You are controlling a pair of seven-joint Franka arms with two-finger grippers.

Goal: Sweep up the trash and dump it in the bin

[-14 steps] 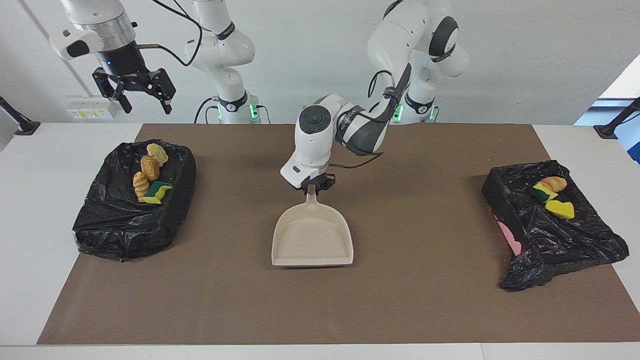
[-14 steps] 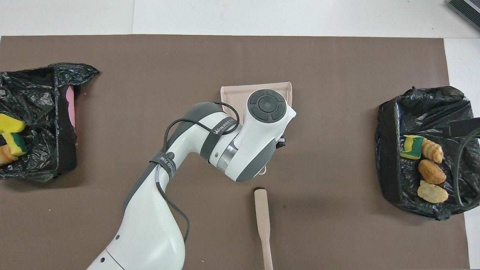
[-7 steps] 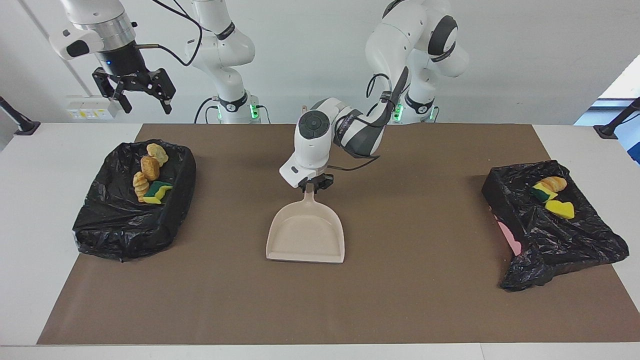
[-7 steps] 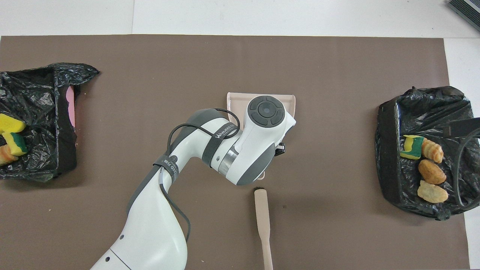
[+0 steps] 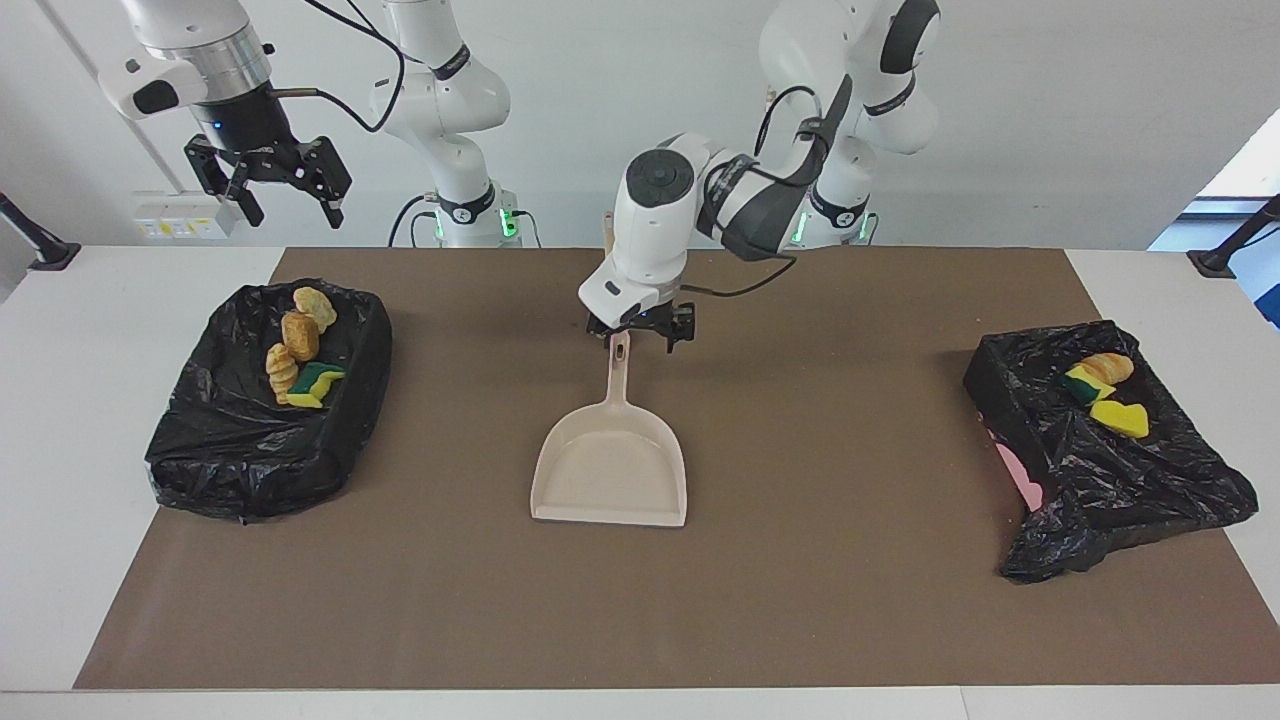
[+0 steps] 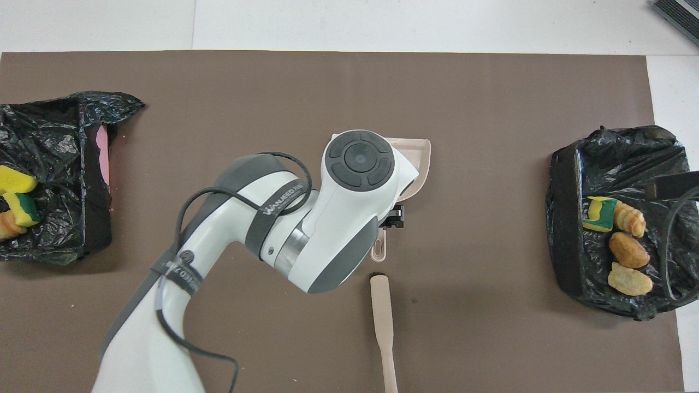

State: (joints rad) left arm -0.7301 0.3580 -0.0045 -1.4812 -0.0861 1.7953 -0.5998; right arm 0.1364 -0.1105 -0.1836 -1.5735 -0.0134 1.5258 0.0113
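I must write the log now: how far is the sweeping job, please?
Looks done: the trash lies in two black bins, four pieces and three; the dustpan sits empty on the mat. In hand: the open left hand hangs over its handle; the right hand waits above the four-piece bin. Left: probably nothing.

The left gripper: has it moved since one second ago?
Yes. The left gripper has risen off the dustpan, its fingers now open above the handle tip and nearer to the robots.

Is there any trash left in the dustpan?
No, the dustpan lies bare on the brown mat, and the trash sits in the black-bagged bins at both ends of the table.
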